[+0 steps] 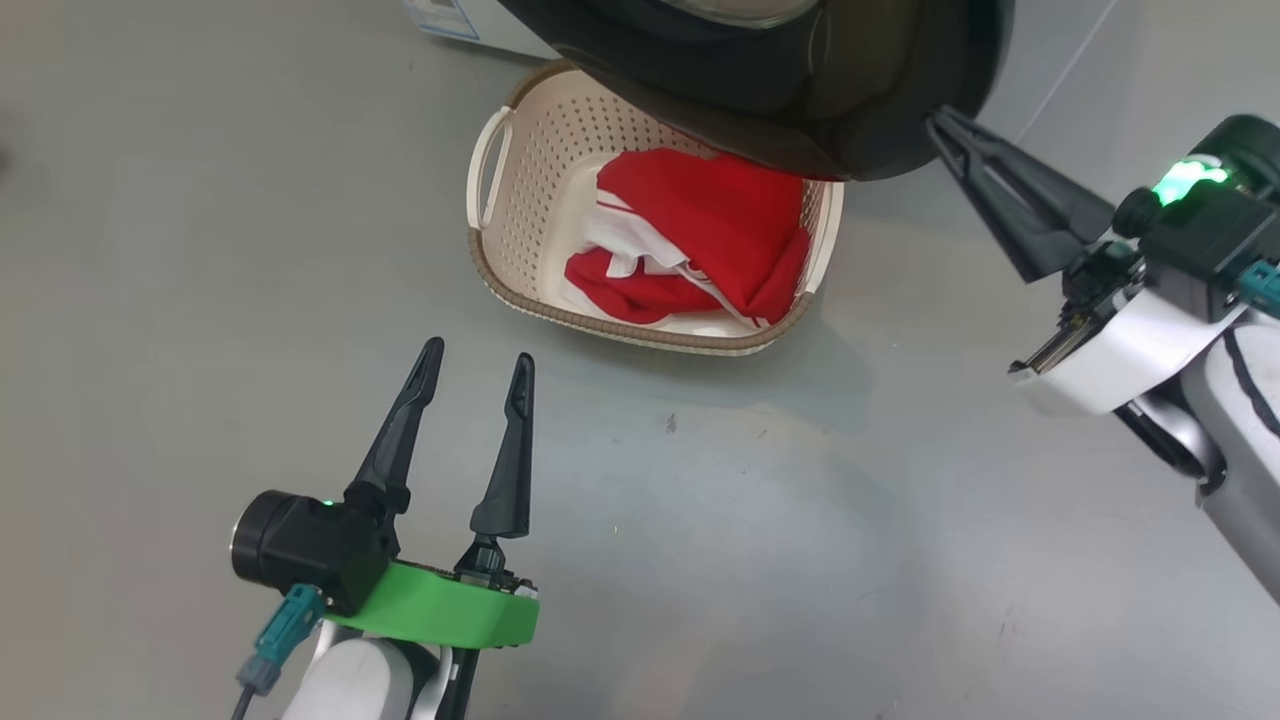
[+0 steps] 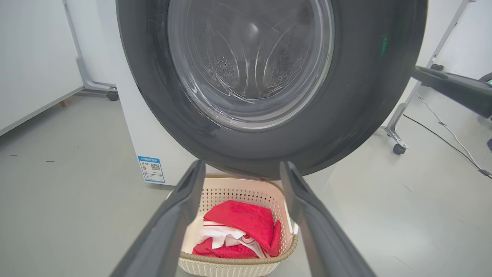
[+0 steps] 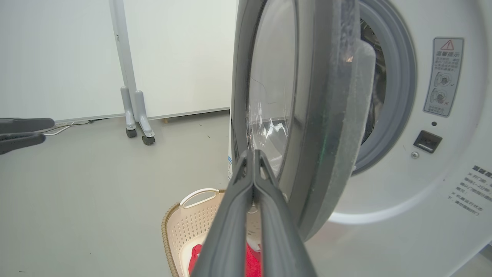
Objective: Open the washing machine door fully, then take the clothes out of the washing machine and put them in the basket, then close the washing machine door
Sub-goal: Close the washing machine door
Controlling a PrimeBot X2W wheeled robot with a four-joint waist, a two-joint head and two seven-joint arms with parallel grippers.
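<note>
**Head view.** The left gripper [image 1: 478, 353] hovers over the grey floor [image 1: 200, 300], its two dark fingers spread wide with nothing between them. Ahead of its fingertips and slightly to their right sits the cream basket [image 1: 620, 330]. The red-and-white clothes [image 1: 720, 215] lie bunched inside it. The right gripper [image 1: 938, 118] has its fingers pressed together and holds nothing. Its tip meets the edge of the glossy black rim of the washing machine door [image 1: 800, 90]; whether it actually touches cannot be told. The door overhangs the far part of the basket.

**Left wrist view.** The basket appears between the gripper's two fingers. The door's clear glass bowl [image 2: 250, 61] rises above and beyond it. Left of the fingers, a blue label sticker [image 2: 151, 169] marks the white side of the washing machine [image 2: 153, 134].

**Right wrist view.** The door stands ajar and is seen nearly edge-on just beyond the closed fingertips. To their right lie the grey rubber gasket [image 3: 403, 96], the drum opening and a latch socket [image 3: 426, 141]. One basket handle [image 3: 198, 194] shows below and left of the fingers.
</note>
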